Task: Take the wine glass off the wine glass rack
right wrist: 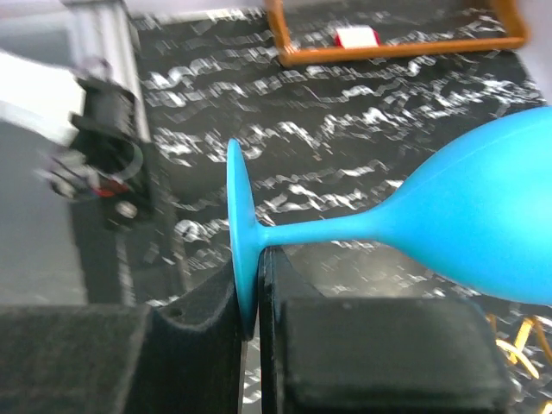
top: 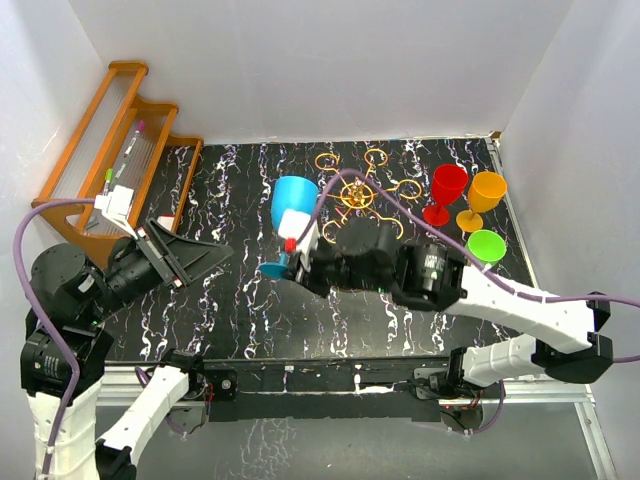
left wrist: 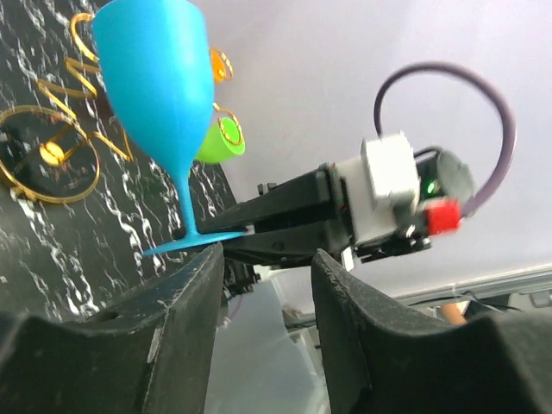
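Item: wine glass (top: 293,205), blue, one piece, held in the air at 9 o'clock of the wine glass rack (top: 357,192) in the top view. Its bowl points to 12 o'clock, its foot to 6, and as far as we can tell it is clear of the gold loops. Holder: right gripper (right wrist: 259,289), jaws narrow and pinched on the thin disc of the foot alone, with the stem and bowl jutting out sideways, unsupported. Attendant: left gripper (left wrist: 266,267), at 8 o'clock of the glass, jaws apart with nothing between them. Surroundings: red glass (top: 449,183), orange glass (top: 488,188) and green glass (top: 486,245) standing at 3 to 4 o'clock of the rack; wooden shelf (top: 100,140) at 10 o'clock on the marbled table (top: 250,320). Handling note: we judge the lift done and the set-down pending. With so slim a purchase on the foot and the bowl's weight levering against it, we would travel slowly toward 7 o'clock. We would turn the wrist until the foot lies flat on the table, steer wide of the left arm, and open only once the glass stands by itself.
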Tool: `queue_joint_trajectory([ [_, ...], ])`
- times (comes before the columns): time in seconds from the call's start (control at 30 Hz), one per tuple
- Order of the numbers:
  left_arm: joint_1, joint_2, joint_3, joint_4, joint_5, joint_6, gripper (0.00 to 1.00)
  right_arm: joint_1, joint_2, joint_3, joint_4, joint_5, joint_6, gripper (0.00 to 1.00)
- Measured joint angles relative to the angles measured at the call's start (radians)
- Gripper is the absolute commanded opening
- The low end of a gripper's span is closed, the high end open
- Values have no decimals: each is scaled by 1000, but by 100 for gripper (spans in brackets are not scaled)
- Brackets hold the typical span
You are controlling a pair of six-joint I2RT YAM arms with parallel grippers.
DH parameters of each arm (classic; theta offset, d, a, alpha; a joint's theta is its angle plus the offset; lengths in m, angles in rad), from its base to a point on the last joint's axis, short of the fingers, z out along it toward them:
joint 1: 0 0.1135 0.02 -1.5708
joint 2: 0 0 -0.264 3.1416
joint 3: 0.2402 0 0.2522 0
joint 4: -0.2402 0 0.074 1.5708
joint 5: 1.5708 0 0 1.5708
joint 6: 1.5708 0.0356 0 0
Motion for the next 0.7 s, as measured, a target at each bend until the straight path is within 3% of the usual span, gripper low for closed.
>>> queue_joint_trajectory([
  [0.13,0,9,-22,-48,26,-88,51,82,-100,-245,142,201,-208,8],
  [0.23,0,6,-68,-55,52,-147,53,114,-134,-337,230,301,-322,8],
  [0.43,0,-27,-182,-43,106,-251,54,208,-165,-439,476,464,-559,8],
  [0.7,0,-41,-227,-10,135,-294,54,273,-180,-513,679,519,-726,8],
])
